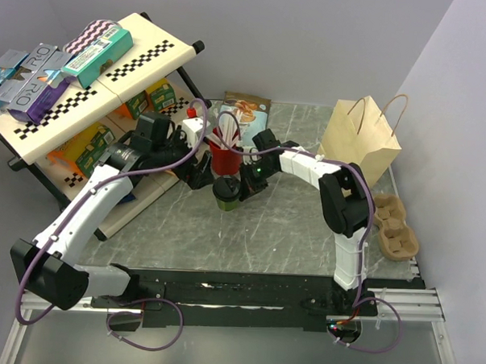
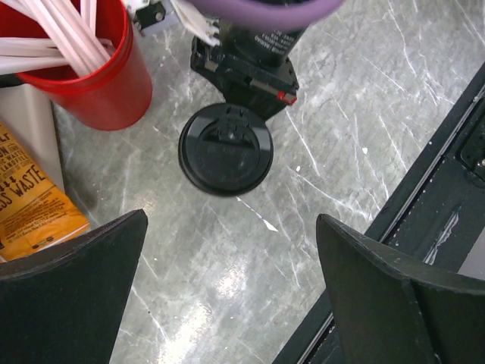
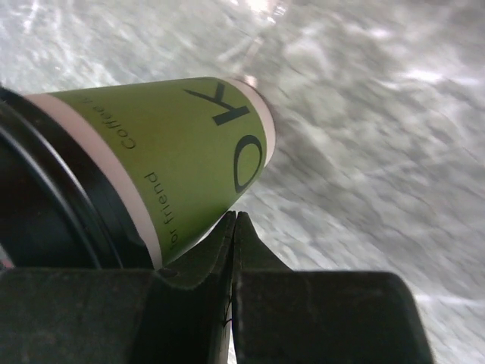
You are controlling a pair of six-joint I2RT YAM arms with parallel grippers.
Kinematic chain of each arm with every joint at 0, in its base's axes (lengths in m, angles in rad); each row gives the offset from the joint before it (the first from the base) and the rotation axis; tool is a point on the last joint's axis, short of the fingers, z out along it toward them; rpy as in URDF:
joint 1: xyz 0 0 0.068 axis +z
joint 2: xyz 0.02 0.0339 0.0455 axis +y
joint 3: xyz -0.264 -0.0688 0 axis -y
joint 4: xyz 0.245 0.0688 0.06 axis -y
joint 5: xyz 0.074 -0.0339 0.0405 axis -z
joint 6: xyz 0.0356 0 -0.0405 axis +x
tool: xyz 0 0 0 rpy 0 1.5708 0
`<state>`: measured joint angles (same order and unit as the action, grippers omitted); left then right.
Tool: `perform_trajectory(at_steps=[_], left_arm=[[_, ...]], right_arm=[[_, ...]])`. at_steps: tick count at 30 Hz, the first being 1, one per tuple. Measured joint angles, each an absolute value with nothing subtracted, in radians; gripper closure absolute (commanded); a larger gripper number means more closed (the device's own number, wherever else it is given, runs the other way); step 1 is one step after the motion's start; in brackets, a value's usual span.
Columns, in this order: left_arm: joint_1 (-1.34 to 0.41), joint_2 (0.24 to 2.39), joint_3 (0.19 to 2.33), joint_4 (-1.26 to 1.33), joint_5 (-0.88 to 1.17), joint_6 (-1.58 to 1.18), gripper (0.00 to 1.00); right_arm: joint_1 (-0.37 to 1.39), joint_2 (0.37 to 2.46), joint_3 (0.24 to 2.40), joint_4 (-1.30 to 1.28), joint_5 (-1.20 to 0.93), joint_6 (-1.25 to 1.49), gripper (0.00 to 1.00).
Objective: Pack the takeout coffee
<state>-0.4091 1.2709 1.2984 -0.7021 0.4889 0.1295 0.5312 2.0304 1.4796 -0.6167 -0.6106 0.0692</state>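
A checkered shelf (image 1: 93, 103) crowds the left. Left jaws gape wide over the worktop (image 1: 265, 231). The red cup (image 1: 221, 158) stands just behind the lidded takeout coffee (image 1: 225, 192), with the right jaws pressed shut beside it. A paper bag (image 1: 359, 139) stands far right. The worktop's near edge lies bare.

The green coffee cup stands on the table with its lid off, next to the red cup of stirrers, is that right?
No, the lid is on; the left wrist view shows it. The coffee cup does stand on the table next to the red cup of stirrers.
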Motion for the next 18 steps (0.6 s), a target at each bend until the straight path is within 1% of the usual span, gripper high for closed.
perform_trajectory(at_steps=[13,15,16,18], left_arm=[[-0.402,1.271,1.32,-0.702,0.473,0.13,0.01],[-0.402,1.271,1.323,-0.701,0.474,0.137,0.01],[-0.402,1.271,1.323,-0.701,0.476,0.139,0.01],[-0.402,1.271,1.323,-0.701,0.484,0.148,0.01]], right_arm=[[0.626,2.078,1.518,-0.597,-0.641,0.13,0.92],[0.622,2.076,1.518,-0.604,-0.636,0.115,0.86],[0.616,2.07,1.515,-0.61,-0.631,0.105,0.8],[0.596,2.04,1.501,-0.624,-0.616,0.08,0.75]])
